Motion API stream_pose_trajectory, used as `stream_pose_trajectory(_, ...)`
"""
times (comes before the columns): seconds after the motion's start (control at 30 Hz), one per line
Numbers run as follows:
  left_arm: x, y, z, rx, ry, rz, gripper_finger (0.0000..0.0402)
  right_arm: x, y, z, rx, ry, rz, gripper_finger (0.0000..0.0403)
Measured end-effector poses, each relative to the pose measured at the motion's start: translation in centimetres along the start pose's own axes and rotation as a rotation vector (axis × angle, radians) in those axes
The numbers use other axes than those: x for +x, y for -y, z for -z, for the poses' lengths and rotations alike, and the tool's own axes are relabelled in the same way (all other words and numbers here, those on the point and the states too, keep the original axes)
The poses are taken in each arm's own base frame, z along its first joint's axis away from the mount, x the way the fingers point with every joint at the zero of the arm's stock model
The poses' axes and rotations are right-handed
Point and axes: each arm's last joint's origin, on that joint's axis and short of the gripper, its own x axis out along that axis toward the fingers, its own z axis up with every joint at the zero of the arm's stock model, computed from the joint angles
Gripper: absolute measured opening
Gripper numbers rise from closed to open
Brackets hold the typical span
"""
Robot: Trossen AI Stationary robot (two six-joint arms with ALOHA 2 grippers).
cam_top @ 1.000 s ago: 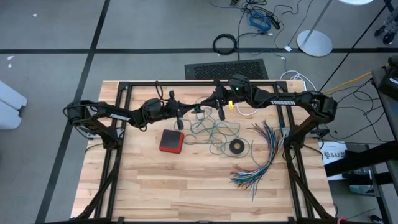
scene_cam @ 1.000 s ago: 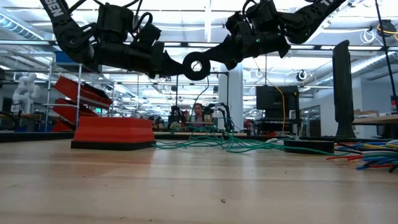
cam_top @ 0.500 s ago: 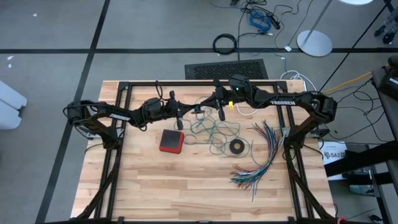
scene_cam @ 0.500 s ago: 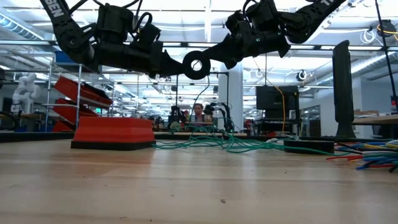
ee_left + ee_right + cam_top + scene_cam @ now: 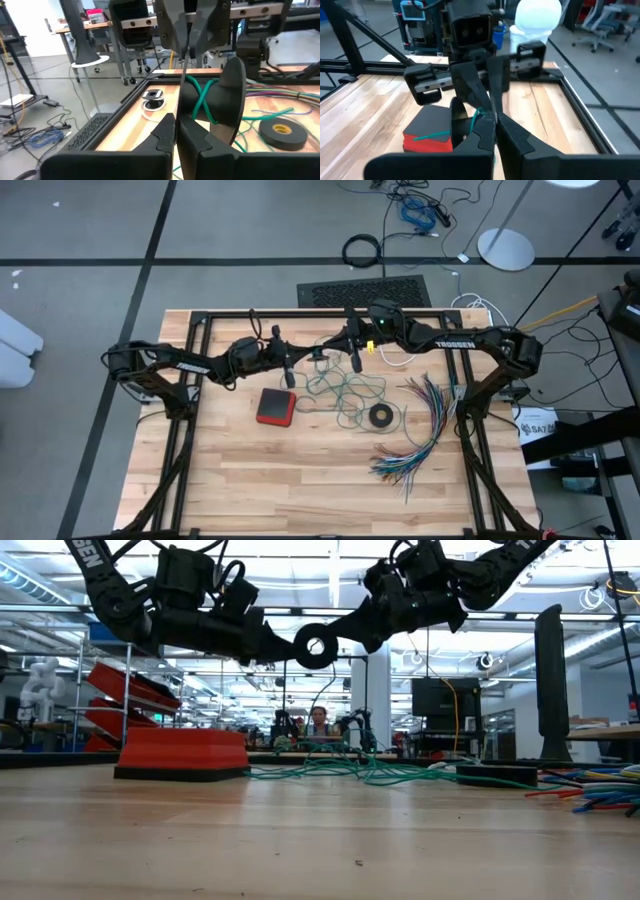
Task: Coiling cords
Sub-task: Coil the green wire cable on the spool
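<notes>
While my left hand (image 5: pixel 291 366) is pinched together on the rim of the black spool of teal-green cord (image 5: pixel 345 392), my right hand (image 5: pixel 352 350) is clamped on the same spool. Winding appears underway; next, gather slack. The cord lies tangled mid-table (image 5: pixel 300 480), with no single long axis.

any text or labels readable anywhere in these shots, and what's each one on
"TROSSEN": white letters on the right arm's dark upper link.
White lettering on the left arm's dark link: too small to read.
White letters, cut off at the frame edge, on the arm link: unreadable.
White label beside the table: too blurred.
</notes>
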Motion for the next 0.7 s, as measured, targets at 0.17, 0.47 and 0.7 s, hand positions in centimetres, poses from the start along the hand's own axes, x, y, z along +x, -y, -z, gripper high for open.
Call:
stream_pose_trajectory(0.17,0.0,-0.3,-0.1,0.015,0.005,-0.077,0.0006,-2.1,0.7,-1.0,-0.008,-0.014,0.027,0.0004)
stream_pose_trajectory(0.47,-0.2,-0.8,-1.4,-0.013,0.126,-0.224,0.0004,-5.3,0.0,-2.2,-0.023,-0.093,0.045,0.0005)
stream_pose_trajectory(0.7,-0.1,-1.3,-2.3,-0.028,0.188,-0.275,0.0003,-3.4,-2.1,-1.0,-0.069,-0.193,-0.011,0.0046)
